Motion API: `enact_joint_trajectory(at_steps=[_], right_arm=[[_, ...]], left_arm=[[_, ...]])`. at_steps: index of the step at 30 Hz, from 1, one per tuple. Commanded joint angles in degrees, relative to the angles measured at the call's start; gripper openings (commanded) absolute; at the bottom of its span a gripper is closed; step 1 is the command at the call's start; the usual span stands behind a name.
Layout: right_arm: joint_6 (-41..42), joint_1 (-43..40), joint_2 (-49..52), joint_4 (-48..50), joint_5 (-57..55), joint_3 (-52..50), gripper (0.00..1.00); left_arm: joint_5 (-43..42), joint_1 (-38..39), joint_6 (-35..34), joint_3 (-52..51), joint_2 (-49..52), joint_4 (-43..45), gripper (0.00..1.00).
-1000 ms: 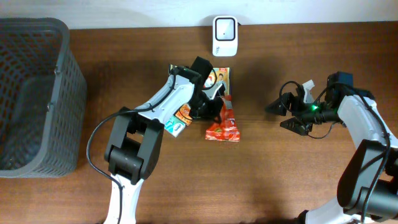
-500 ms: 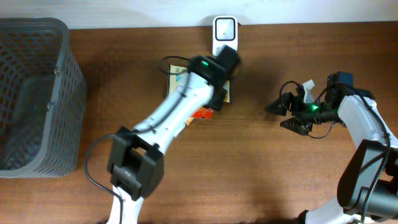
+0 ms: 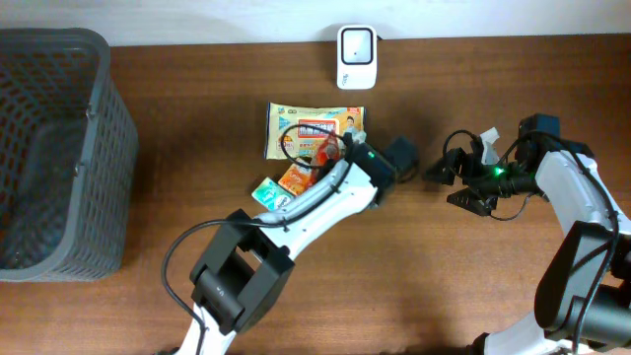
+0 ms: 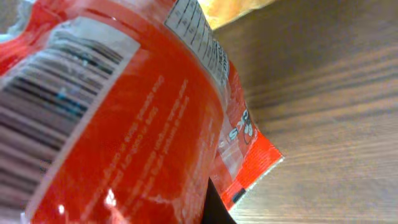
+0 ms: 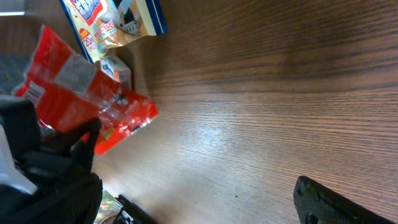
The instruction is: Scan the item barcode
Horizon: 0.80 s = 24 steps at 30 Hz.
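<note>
Item: red snack packet [image 5: 81, 93], clamped in our left hand [image 3: 394, 158] over the worktop [image 3: 444, 286], long axis tilted, barcode [image 4: 37, 124] facing the wrist. White scanner [image 3: 356, 44] lies beyond, at the far edge; left arm nearer. Right hand [image 3: 452, 183] spread wide, empty
</note>
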State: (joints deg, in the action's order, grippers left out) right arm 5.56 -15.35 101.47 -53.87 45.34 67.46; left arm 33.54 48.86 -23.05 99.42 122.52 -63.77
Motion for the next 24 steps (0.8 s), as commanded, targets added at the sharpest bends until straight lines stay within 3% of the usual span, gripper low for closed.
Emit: enact_joint_trajectory(at_steps=[1, 5, 6, 9, 12, 17, 21, 24], right_arm=[[-0.9, -0.1, 0.2, -0.4, -0.6, 1.0, 0.98], [-0.9, -0.2, 0.2, -0.8, -0.6, 1.0, 0.99], [-0.9, -0.2, 0.2, -0.8, -0.6, 1.0, 0.98], [-0.9, -0.2, 0.2, -0.8, -0.6, 1.0, 0.98], [-0.9, -0.2, 0.2, -0.8, -0.6, 1.0, 0.98], [-0.9, -0.2, 0.2, -0.8, -0.6, 1.0, 0.98], [-0.9, -0.2, 0.2, -0.8, -0.6, 1.0, 0.98], [-0.9, -0.2, 0.2, -0.8, -0.6, 1.0, 0.99]], left_arm=[[1.1, 3.4, -1.8, -0.1, -0.4, 1.1, 0.03], [0.4, 6.2, -1.8, -0.1, -0.4, 3.0, 0.01], [3.8, 6.9, -1.8, -0.1, -0.4, 3.4, 0.0], [24.9, 7.9, -1.7, -0.1, -0.4, 3.5, 0.0], [35.3, 6.4, -1.7, -0.1, -0.4, 3.3, 0.0], [33.9, 1.1, -1.8, -0.1, -0.4, 5.1, 0.0], [19.7, -2.0, -1.7, -0.8, -0.3, 6.0, 0.0], [14.9, -1.1, -1.8, -3.6, -0.3, 7.0, 0.0]])
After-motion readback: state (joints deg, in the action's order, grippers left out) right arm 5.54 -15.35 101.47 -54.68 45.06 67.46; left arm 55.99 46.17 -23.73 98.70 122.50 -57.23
